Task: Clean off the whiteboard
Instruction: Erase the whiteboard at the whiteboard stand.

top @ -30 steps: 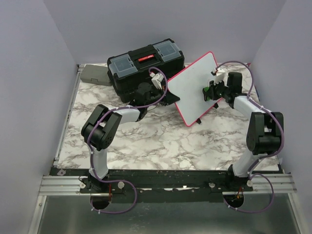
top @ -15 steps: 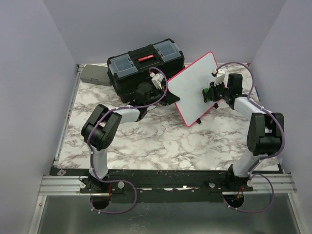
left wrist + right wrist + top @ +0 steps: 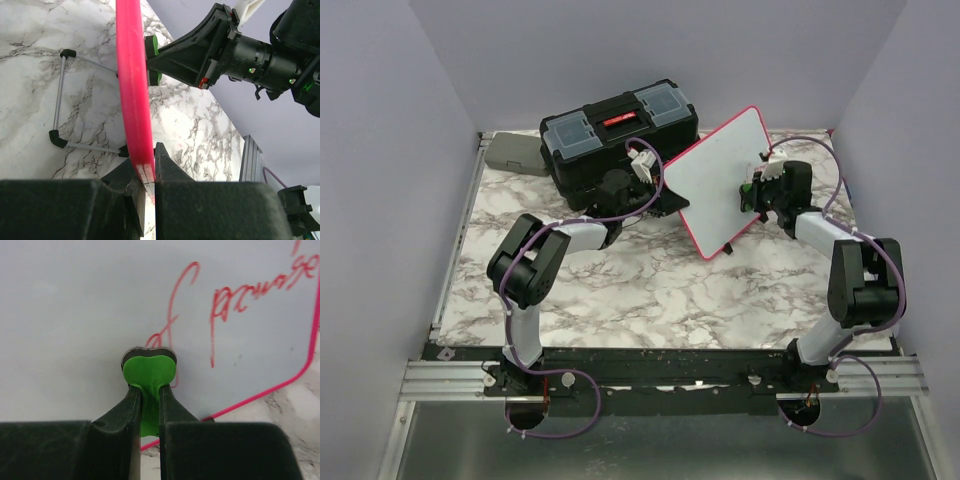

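1. Standing tilted on the marble surface (image 3: 650,290), the whiteboard (image 3: 715,180) is sitting right of centre towards the back. Its pink frame is just beside the black toolbox (image 3: 618,135).
2. The left pincer (image 3: 148,167) is clamping the board's pink frame between its closed fingers. The left wrist view is showing that edge end-on.
3. The right pincer (image 3: 149,397) is squeezing narrowly on a small green eraser (image 3: 149,371). The eraser's dark pad is pressing flat against the white writing face.
4. Red handwriting (image 3: 222,300) is showing on the board up and to the right of the eraser. One long looping stroke is running down to meet the pad.
5. A wire stand (image 3: 57,139) with black feet is resting on the marble, on the side of the board opposite the eraser.
6. A grey case (image 3: 515,153) is lying in the back left corner of the surface, just beside the toolbox.
7. Both arms are reaching in from the near edge, one to each side of the board.
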`<state>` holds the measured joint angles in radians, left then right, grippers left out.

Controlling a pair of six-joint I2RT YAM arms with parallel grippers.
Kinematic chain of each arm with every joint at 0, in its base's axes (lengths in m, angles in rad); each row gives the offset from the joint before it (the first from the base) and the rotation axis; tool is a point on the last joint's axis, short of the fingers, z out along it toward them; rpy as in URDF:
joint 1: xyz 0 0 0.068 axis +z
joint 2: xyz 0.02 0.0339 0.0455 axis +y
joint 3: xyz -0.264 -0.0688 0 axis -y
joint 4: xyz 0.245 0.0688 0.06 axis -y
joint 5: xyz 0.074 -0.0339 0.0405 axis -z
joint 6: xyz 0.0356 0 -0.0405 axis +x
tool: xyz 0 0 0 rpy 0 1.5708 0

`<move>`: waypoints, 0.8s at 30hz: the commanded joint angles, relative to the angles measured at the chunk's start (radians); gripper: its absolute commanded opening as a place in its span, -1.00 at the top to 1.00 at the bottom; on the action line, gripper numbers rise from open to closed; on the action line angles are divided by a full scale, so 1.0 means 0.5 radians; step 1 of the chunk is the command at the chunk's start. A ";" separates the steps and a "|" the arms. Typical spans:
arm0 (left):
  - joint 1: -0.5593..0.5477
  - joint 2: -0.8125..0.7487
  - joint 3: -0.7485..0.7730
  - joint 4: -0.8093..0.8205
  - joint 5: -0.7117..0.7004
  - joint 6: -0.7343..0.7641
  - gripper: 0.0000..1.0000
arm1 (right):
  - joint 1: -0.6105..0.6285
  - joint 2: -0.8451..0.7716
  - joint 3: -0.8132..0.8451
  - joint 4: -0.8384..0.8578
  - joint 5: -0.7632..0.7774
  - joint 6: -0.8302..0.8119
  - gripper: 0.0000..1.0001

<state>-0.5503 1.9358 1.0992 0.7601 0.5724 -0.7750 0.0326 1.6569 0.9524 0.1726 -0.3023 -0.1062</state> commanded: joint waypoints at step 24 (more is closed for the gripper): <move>-0.085 -0.007 0.047 0.014 0.273 -0.069 1.00 | -0.017 0.023 -0.009 0.082 0.267 0.032 0.99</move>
<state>-0.5522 1.9362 1.0992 0.7593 0.5865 -0.7780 0.0208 1.6444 0.9371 0.1852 -0.2996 -0.1204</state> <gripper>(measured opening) 0.044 0.133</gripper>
